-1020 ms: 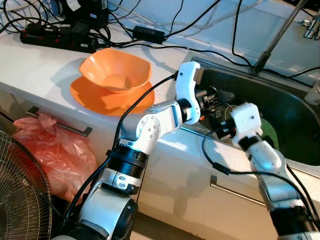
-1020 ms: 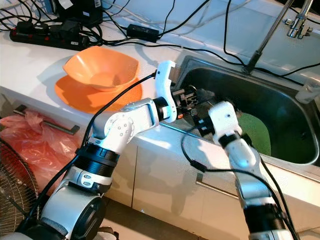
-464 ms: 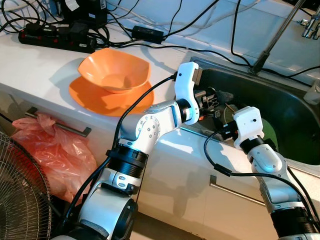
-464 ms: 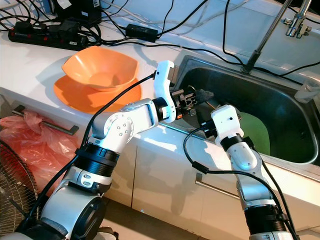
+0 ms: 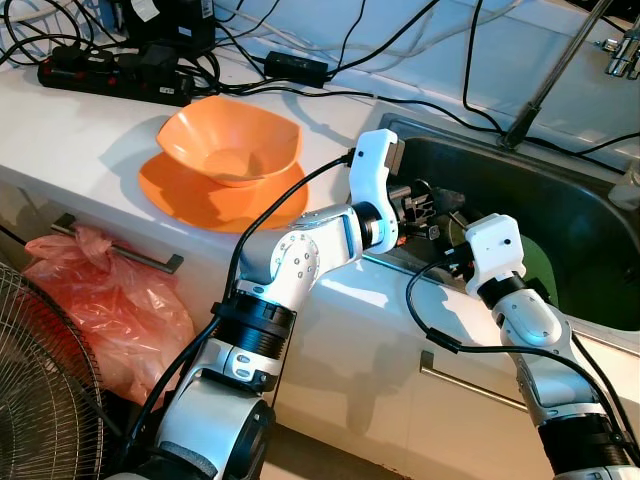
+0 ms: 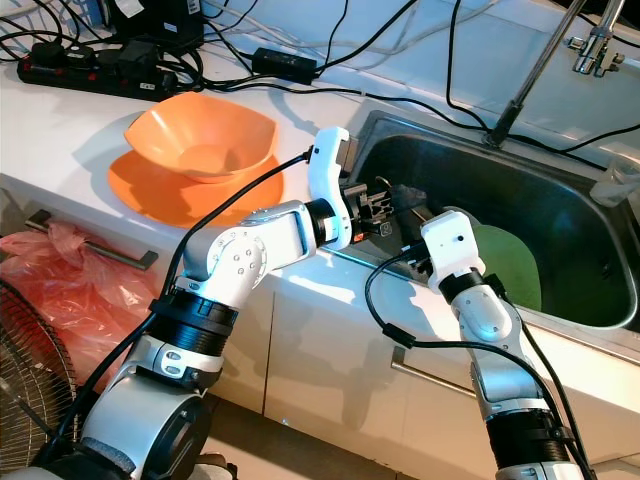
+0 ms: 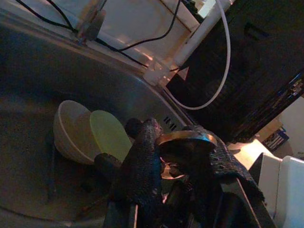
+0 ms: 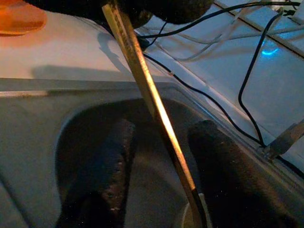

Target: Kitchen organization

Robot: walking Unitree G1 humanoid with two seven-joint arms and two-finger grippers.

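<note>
My left gripper hovers over the left end of the steel sink, shut on a brass-coloured metal utensil. The utensil's thin handle runs down between the fingers of my right gripper, which stands open just below and touches nothing that I can see. In the sink lie a green plate and a white bowl. An orange bowl rests on an orange plate on the white counter to the left.
A black power strip and several cables lie along the back of the counter. The tap pipe slants over the sink. Below the counter are a pink plastic bag, a fan and cabinet handles.
My right gripper has drawn back a little toward the sink's front edge. The left gripper keeps hold of the utensil in nearly the same place.
</note>
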